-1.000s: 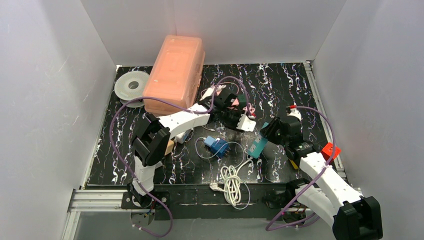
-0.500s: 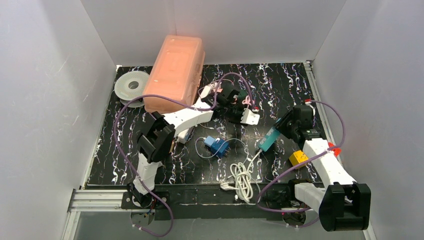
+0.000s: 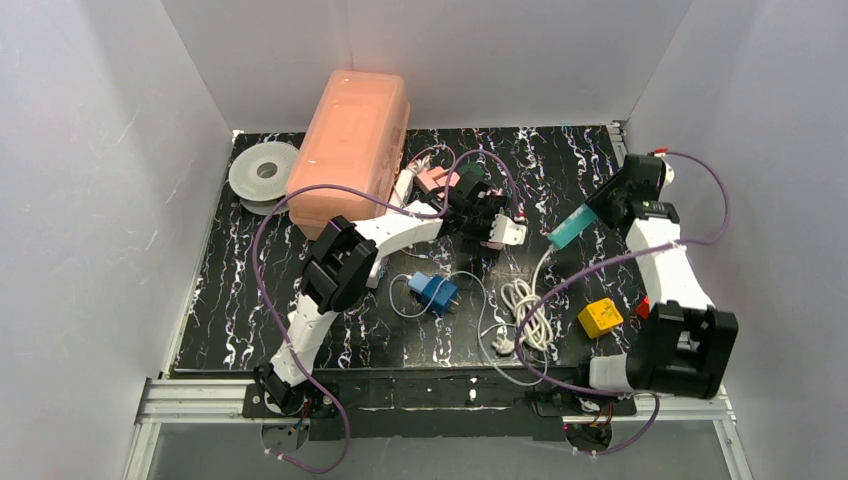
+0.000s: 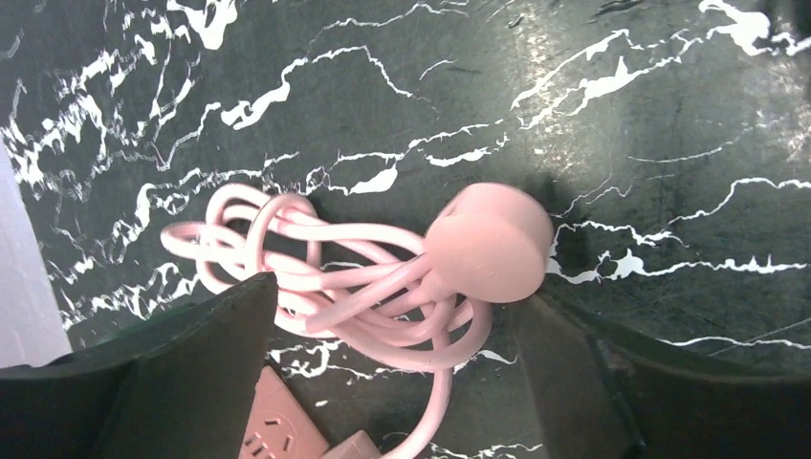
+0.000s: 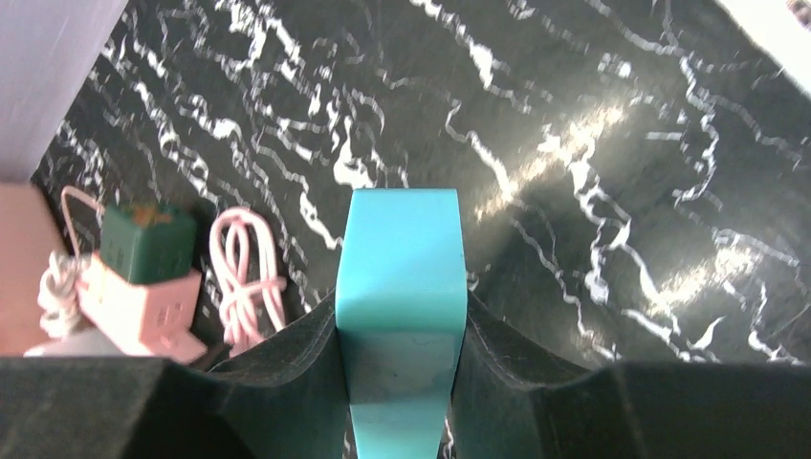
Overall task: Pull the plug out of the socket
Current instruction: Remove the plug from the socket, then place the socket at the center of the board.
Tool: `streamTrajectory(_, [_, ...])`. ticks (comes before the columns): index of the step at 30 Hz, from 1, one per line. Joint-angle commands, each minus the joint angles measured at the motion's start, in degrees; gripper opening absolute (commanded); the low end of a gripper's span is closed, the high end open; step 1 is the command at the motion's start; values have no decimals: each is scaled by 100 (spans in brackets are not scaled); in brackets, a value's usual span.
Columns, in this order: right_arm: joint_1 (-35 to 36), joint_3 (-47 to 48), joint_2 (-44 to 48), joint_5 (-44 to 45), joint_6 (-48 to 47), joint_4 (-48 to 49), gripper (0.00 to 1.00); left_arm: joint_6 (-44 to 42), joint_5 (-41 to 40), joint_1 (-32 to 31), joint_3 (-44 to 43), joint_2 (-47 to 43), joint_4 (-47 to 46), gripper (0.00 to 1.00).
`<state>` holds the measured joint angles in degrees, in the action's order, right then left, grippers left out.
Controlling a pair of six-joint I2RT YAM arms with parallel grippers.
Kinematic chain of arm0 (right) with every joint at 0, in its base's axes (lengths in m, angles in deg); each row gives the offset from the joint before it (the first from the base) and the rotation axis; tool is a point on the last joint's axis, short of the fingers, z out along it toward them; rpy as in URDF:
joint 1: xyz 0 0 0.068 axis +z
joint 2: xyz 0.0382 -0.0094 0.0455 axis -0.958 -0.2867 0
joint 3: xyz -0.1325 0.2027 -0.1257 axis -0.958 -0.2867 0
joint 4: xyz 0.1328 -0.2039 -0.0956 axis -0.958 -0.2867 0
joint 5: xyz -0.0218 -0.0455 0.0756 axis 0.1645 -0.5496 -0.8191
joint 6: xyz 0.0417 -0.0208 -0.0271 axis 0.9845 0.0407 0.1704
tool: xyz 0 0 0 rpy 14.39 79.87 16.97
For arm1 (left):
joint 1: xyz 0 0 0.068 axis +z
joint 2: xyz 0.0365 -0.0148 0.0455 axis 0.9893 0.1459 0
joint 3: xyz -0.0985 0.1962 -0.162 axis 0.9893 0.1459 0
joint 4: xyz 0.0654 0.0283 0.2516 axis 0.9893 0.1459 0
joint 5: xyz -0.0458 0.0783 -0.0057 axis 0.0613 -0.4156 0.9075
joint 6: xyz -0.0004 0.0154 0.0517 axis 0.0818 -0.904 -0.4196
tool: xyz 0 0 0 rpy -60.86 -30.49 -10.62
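My right gripper [image 3: 598,212] is shut on a teal block [image 5: 402,277] and holds it above the table at the far right. A white cord [image 3: 525,315] trails from the teal block [image 3: 568,230]. A pink socket [image 5: 143,306] lies far off in the right wrist view, with a dark green cube-shaped plug [image 5: 148,244] sitting on top of it. My left gripper [image 4: 392,316] stands open over the socket's coiled pink cable [image 4: 316,277] and its round pink plug [image 4: 488,244]. A corner of the pink socket [image 4: 277,430] shows below. In the top view the left gripper [image 3: 462,195] is beside the pink socket [image 3: 437,180].
A large orange lidded box [image 3: 350,145] and a clear spool [image 3: 263,172] stand at the back left. A blue plug [image 3: 435,292] with a thin wire lies mid-table. A yellow block [image 3: 600,317] sits near the right arm. White walls enclose the table.
My left gripper has opened and moved lower. The right arm swung to the far right with the teal block, dragging the white cord rightward across the table.
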<state>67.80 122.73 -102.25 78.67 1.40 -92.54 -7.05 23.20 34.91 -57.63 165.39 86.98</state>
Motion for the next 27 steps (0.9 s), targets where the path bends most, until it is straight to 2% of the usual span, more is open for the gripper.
streamTrajectory(1, [-117, 1020, -615, 548, -154, 99, 1, 4, -173, 7, 199, -578, -198, 98])
streamTrajectory(6, [-301, 2086, -1343, 1393, -369, -357, 1, 118, -344, 15, 427, -1034, -297, 98])
streamTrajectory(10, [-593, 2714, -1820, 1468, -258, -568, 1, 437, -665, 17, 432, -1519, -27, 98])
streamTrajectory(14, [-740, 3265, -2266, 1572, -220, -882, 1, 948, -886, 166, 160, -1921, 844, 98])
streamTrajectory(20, [-691, 3741, -3134, 1147, -199, -1763, 1, 1343, -738, 518, 193, -2627, 2249, 98])
streamTrajectory(21, [-643, 3628, -3140, 1128, -190, -1755, 4, 1369, -708, 560, 239, -2758, 2458, 98])
streamTrajectory(23, [-540, 3322, -3067, 1180, -187, -1641, 21, 1524, -638, 639, 321, -3038, 2803, 98])
streamTrajectory(25, [-481, 3134, -3002, 1165, -130, -1614, 54, 1712, -637, 683, 334, -3241, 3129, 98])
streamTrajectory(26, [-474, 3115, -2980, 1107, -69, -1682, 65, 1825, -664, 692, 295, -3327, 3296, 98])
streamTrajectory(27, [-452, 3136, -2956, 1046, -49, -1766, 69, 1974, -709, 696, 220, -3383, 3456, 98])
